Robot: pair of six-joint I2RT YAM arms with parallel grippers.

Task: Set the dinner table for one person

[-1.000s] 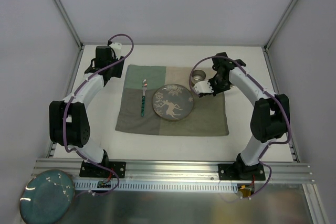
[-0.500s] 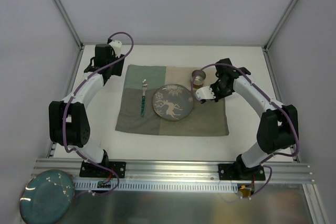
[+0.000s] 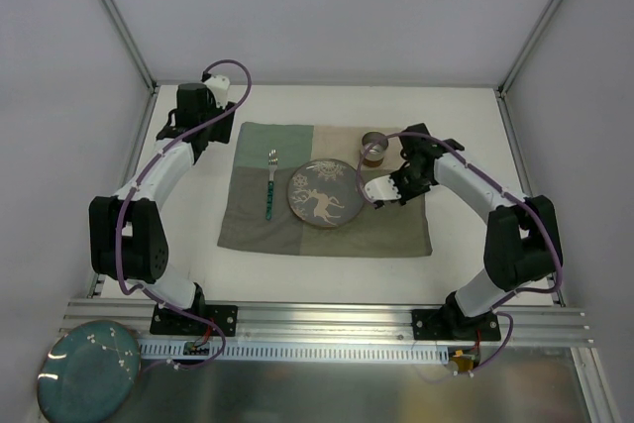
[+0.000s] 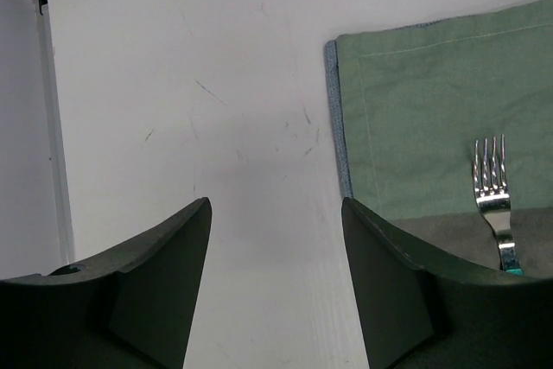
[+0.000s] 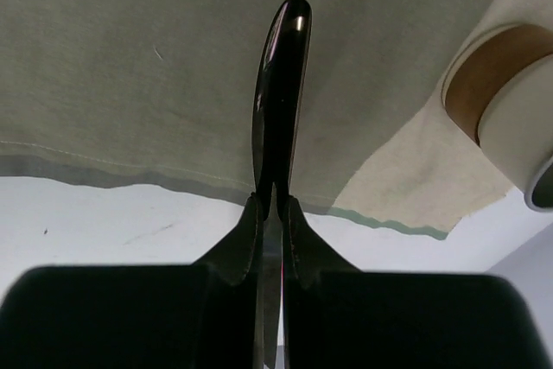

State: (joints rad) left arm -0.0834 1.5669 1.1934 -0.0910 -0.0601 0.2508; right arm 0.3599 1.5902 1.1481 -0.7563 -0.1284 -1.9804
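Patchwork green-beige mat (image 3: 396, 230) mid-frame. On it: fork (image 3: 270, 183) at left, tines toward the top; deer-pattern plate (image 3: 325, 193) just right of it; small cup (image 3: 374, 146) near plate's upper right. Black glossy handle (image 5: 281, 84) over mat's right part. Teal speckled plate (image 3: 87, 375) in lower-left corner.

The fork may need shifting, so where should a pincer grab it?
Probably the fork by its teal handle, straight down from above: it lies flat on the cloth mat, tines toward the far edge, so close across its narrow width.
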